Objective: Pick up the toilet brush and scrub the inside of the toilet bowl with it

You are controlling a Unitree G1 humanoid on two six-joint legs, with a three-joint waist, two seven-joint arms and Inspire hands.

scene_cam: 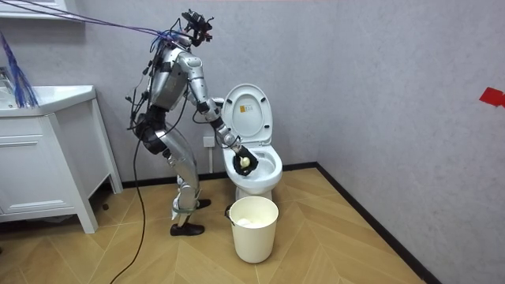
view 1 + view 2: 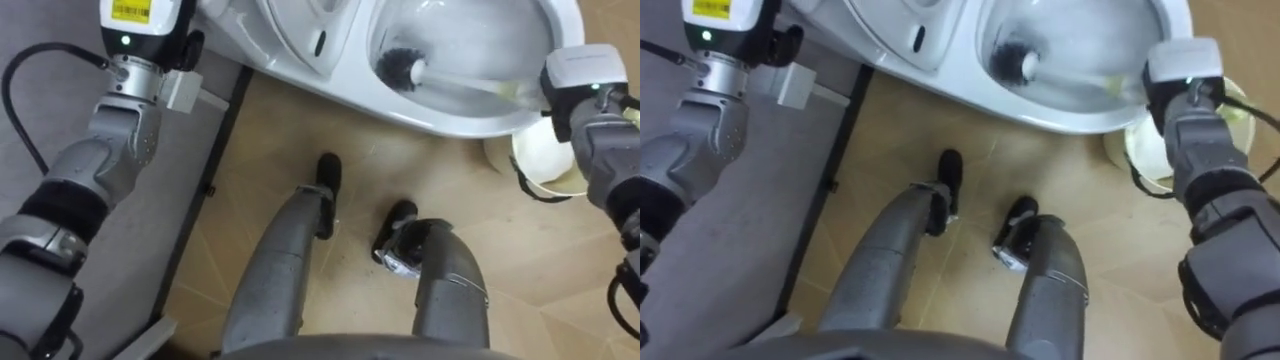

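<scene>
We see the right hand (image 1: 240, 155) curled round the toilet brush (image 2: 402, 67), bristles down in the toilet (image 2: 470, 118) bowl (the left hand (image 2: 160, 20) is raised, its fingers we cannot tell).

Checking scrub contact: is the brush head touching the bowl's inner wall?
Touching. Left eye view: brush head bristles press against the inner wall of the toilet bowl.
</scene>
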